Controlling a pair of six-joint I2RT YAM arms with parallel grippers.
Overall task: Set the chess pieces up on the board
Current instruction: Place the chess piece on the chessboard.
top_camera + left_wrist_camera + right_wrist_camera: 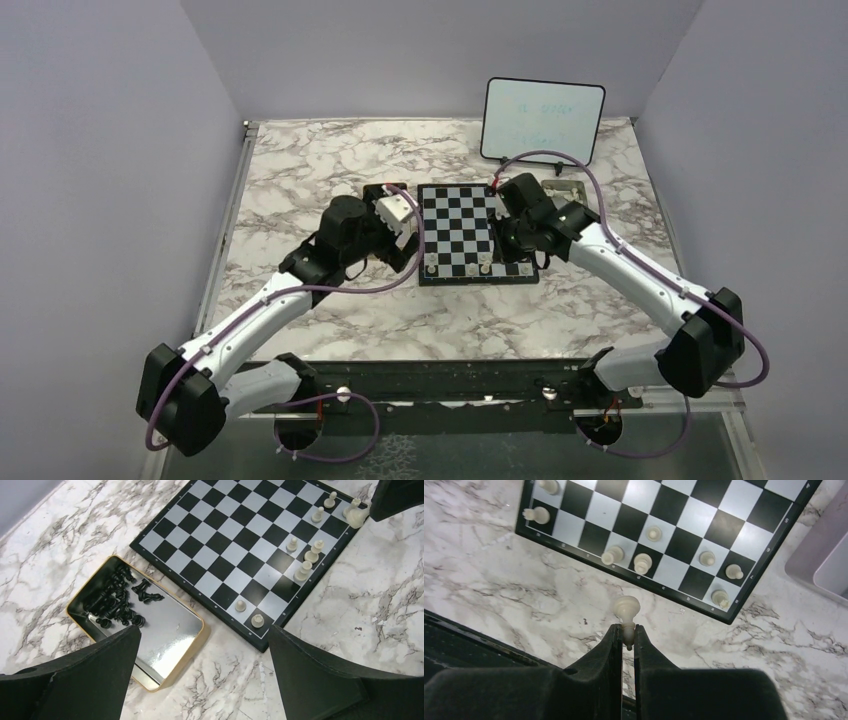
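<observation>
The board (pixel 470 232) lies at the table's middle, with several cream chess pieces (pixel 642 562) standing along its near rows. My right gripper (pixel 626 632) is shut on one cream piece (pixel 626 612), head towards the wrist, over the marble just off the board's near edge. In the left wrist view that held piece (pixel 356 516) shows at the board's (pixel 235 535) far corner. My left gripper (pixel 205 635) stands wide open with nothing between its fingers, over the marble by the board's left corner. A cream piece (pixel 257 620) stands on the corner square just ahead of it.
An open metal tin (pixel 190 665) holding several black pieces (pixel 112 602) lies left of the board, partly under my left fingers. A grey tray (pixel 824 560) sits right of the board. An upright whiteboard (pixel 543 120) stands at the back.
</observation>
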